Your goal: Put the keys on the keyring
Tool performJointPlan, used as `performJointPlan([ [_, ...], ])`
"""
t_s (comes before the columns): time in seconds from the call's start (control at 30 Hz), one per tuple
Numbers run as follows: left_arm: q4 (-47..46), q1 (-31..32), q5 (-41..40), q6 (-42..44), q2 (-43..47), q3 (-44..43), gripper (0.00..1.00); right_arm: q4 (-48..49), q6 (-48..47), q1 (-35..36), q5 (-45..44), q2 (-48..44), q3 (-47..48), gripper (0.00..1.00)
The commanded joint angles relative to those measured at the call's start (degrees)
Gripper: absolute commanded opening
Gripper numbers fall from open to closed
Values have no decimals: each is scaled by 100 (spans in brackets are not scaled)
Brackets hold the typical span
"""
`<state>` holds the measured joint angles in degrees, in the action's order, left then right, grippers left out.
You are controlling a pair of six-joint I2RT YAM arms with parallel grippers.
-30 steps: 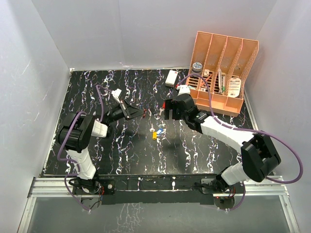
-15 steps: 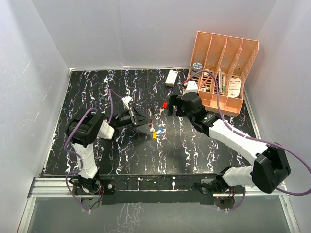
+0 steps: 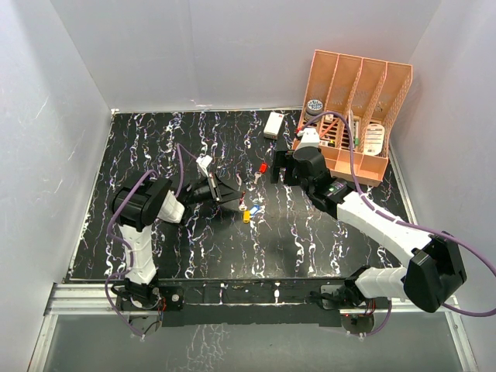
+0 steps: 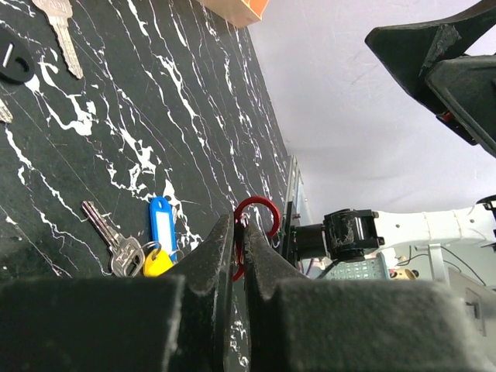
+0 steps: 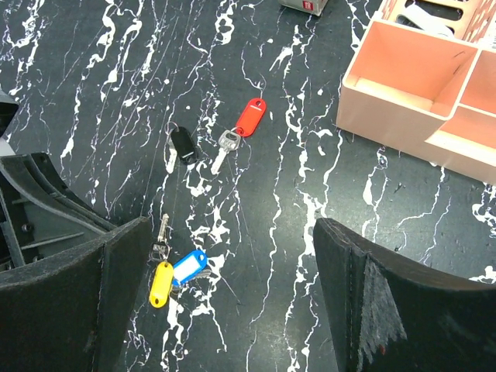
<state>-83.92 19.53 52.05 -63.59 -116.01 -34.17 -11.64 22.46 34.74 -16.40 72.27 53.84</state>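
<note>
Left gripper (image 4: 240, 236) is clamping down on the red keyring (image 4: 256, 199), holding it right near the yellow key (image 5: 162, 284) and blue key (image 5: 190, 266) (those two are lying bunched together on the marbled table (image 3: 155, 256)). Right gripper (image 5: 232, 232) is hovering with fingers spread wide, gripping nothing, over the red key (image 5: 249, 116) and the black-tagged key (image 5: 184, 143).

black two-finger left gripper (image 4: 240, 229) pinching thin red keyring loop (image 4: 256, 203), arm reaching low | black two-finger right gripper (image 5: 231, 240) gaping wide, pointing mostly sideways, arm stretching forward
</note>
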Motion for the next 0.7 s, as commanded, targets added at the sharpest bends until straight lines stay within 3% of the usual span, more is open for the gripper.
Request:
performJointPlan([
  [0.0, -541, 49, -112, 504, 317, -151, 0, 171, -3, -29, -109, -196, 162, 84],
  [0.33, 1647, 201, -610, 1538, 948, -290, 0, 179, 7, -62, -100, -248, 148, 84],
  [0.67, 1925, 277, -556, 1450, 749, -373, 0, 188, 4, -93, -92, -292, 121, 84],
])
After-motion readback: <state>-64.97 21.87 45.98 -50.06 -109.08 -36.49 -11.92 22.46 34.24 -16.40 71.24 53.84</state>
